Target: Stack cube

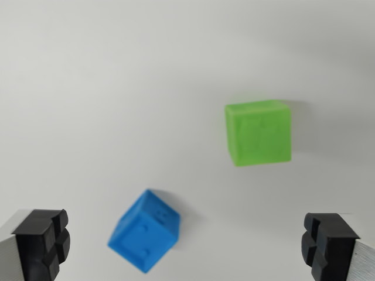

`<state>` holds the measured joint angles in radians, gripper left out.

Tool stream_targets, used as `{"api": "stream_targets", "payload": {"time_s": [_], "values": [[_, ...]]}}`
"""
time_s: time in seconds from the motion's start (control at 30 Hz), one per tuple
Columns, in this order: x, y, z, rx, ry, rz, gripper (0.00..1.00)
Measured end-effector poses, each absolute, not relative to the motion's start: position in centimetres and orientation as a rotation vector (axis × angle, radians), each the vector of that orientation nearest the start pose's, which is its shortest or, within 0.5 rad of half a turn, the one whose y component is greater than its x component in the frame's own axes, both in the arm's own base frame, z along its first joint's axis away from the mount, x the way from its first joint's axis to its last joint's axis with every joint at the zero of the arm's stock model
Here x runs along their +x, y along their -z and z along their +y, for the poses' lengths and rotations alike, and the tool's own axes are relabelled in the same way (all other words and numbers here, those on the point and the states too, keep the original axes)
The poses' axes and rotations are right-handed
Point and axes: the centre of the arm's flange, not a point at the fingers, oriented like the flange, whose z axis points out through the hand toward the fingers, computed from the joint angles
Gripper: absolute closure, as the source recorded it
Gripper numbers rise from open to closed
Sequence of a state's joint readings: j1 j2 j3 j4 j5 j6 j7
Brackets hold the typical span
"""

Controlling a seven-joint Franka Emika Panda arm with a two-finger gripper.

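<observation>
Resting apart: one blue cube (144, 230), one green cube (258, 133).

The table (117, 88) was white and plain. It filled the whole wrist view from edge to edge. Its top was smooth and had no marks on it. The far part looked a bit blurry. Soft gray shadows lay on it in a few spots, and the upper right corner was a little darker than the rest.
</observation>
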<state>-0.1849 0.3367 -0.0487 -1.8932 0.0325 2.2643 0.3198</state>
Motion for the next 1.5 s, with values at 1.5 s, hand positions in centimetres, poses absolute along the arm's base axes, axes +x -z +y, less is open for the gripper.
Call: {"api": "stream_targets", "payload": {"time_s": [1.5], "values": [[62.0,-17.3,-21.2,-3.071,-0.011,0.688,0.0]]}}
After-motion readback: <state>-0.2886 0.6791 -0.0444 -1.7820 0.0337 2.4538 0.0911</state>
